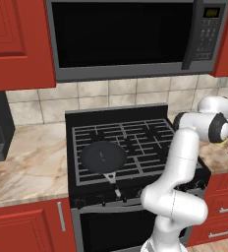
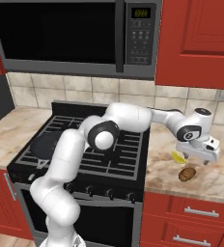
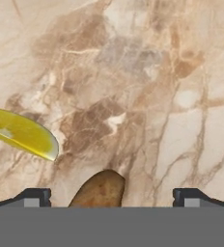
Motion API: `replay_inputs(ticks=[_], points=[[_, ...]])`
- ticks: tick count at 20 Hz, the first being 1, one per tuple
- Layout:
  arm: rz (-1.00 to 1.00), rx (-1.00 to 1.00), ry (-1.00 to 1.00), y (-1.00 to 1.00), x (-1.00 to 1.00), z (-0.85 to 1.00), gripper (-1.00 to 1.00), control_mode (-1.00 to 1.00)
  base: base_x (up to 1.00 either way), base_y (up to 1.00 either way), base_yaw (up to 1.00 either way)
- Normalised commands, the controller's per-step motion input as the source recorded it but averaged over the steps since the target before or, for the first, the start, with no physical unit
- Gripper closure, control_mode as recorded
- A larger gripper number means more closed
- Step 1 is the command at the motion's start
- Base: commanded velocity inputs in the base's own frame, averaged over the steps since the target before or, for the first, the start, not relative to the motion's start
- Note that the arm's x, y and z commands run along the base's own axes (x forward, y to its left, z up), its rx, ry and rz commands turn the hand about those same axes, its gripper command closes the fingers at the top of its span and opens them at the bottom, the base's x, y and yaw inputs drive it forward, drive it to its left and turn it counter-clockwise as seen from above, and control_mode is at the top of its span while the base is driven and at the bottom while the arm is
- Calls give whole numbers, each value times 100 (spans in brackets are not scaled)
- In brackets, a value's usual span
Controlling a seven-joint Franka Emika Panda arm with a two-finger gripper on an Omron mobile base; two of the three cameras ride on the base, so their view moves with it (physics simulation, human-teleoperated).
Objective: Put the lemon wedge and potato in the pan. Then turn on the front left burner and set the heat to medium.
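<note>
Hand view: my jaws [image 3: 112,197] gape wide, empty, potato [image 3: 97,190] between them off-centre toward one tip, lemon wedge [image 3: 20,133] just outside on the worktop [image 3: 147,72]; closing now I may nudge it away.

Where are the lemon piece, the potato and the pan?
lemon wedge [image 3: 22,134], hand view, its yellow flesh.
potato [image 2: 187,174], right base view, its brown middle.
pan [image 1: 103,157], left base view, its dark floor.
</note>
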Motion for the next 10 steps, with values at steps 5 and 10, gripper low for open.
replay_inputs(ticks=[5,10], points=[[-4,0,1,0,-19,0,-100,-100,0,0,0],[-5,0,0,14,0,-2,-100,-100,0,0,0]])
